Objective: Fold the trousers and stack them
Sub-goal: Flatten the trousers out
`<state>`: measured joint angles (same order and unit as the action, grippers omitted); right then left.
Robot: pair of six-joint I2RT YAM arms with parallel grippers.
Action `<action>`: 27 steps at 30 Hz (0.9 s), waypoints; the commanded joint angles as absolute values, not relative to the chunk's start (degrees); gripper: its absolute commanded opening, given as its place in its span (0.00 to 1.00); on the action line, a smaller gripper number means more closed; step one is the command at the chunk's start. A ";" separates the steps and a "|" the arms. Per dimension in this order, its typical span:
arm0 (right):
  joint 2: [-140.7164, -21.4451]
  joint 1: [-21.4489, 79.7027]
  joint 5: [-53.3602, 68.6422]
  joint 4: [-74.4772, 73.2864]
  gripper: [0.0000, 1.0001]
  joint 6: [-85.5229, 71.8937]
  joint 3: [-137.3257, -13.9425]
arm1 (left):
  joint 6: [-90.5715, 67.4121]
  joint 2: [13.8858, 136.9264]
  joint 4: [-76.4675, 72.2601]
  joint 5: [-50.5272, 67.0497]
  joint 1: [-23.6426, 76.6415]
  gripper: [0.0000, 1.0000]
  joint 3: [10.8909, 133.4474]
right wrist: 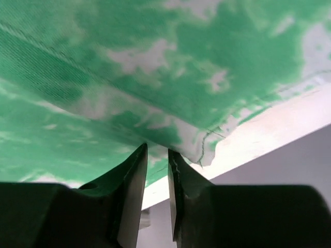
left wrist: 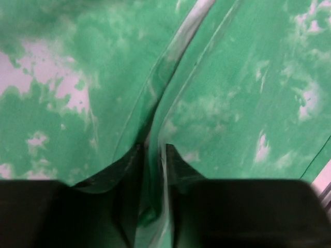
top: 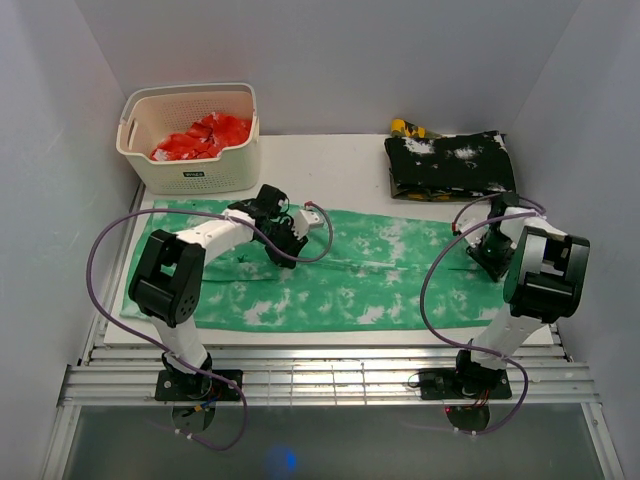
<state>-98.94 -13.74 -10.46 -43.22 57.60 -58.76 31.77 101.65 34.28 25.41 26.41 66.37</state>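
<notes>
The green, white-blotched trousers (top: 380, 270) lie spread lengthwise across the table, from the left edge to the right arm. My left gripper (top: 292, 250) is down on their upper middle. In the left wrist view a raised fold of the trousers (left wrist: 248, 103) runs between the jaws of that gripper (left wrist: 154, 150), which is slightly open. My right gripper (top: 490, 262) is at the right end of the trousers. In the right wrist view its jaws (right wrist: 158, 150) stand nearly closed, with the hem of the trousers (right wrist: 155, 62) between the tips.
A cream basket (top: 200, 175) holding red cloth (top: 205, 135) stands at the back left. A folded black, white-speckled garment (top: 450, 165) lies at the back right with a small yellow thing (top: 408, 127) behind it. The white table (top: 340, 165) ends just right of the hem (right wrist: 269, 134).
</notes>
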 commanded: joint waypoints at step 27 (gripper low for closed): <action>-106.61 -2.81 -4.11 -31.74 0.43 47.01 -60.22 | 29.43 94.05 40.26 17.76 -19.86 0.66 60.57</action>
<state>-104.73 -0.45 2.98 -33.91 45.12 -67.16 26.22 94.70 39.70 20.80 -18.59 63.94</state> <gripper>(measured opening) 0.444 0.669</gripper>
